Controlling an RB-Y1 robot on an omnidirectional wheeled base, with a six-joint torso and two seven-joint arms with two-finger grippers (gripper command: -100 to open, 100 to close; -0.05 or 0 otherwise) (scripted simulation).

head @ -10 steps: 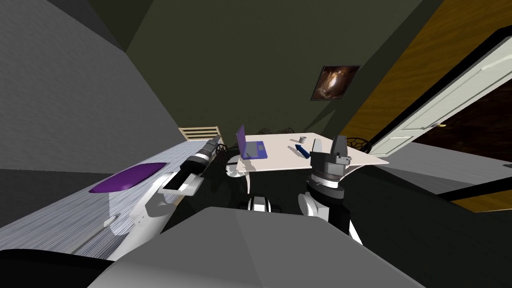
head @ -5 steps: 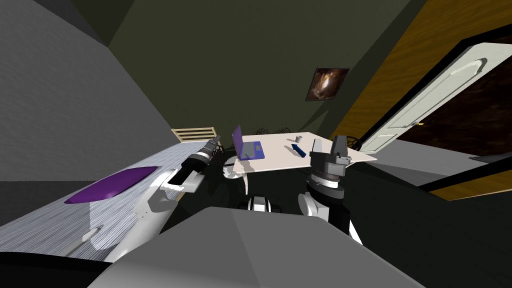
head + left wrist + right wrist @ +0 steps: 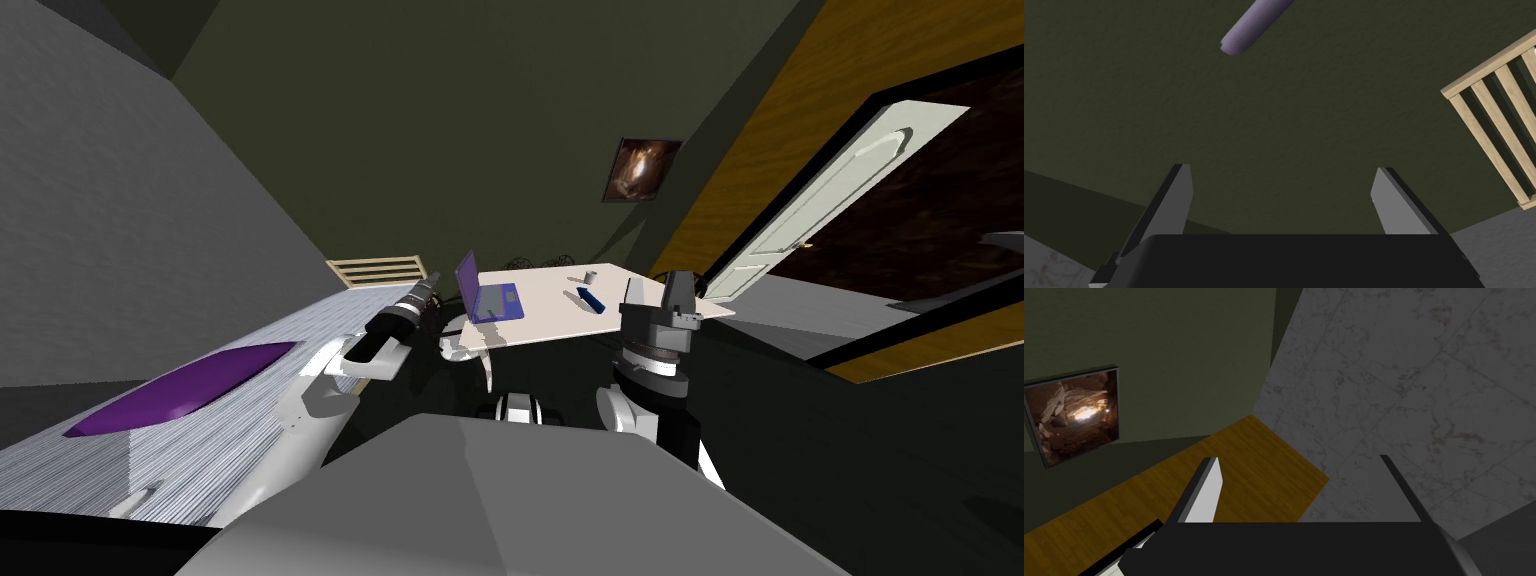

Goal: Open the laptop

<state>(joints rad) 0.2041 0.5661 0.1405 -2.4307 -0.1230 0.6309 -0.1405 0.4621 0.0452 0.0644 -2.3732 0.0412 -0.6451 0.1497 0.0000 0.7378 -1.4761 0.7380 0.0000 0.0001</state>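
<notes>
A purple laptop (image 3: pixel 487 296) sits on the near left part of a white table (image 3: pixel 550 312), its lid standing up from the keyboard half. My left gripper (image 3: pixel 430 282) hangs short of the table, to the left of the laptop and apart from it. In the left wrist view the left gripper (image 3: pixel 1281 195) is open with nothing between its fingers. A purple-grey bar (image 3: pixel 1254 25) shows far beyond them, and I cannot tell what it is. My right gripper (image 3: pixel 655 290) is raised by the table's near right edge. In its own view the right gripper (image 3: pixel 1304 488) is open and empty.
A small grey cup (image 3: pixel 590 274) and a dark blue object (image 3: pixel 590 298) lie on the table's right part. A bed with a purple pillow (image 3: pixel 180 390) and a slatted headboard (image 3: pixel 378 270) runs along my left. Dark chairs (image 3: pixel 540 262) stand behind the table. A white door (image 3: pixel 800 230) stands open at the right.
The whole head picture has swung: table, bed and door have shifted left and tilted more, so I have turned. Both arms keep their pose and the laptop has not changed.
</notes>
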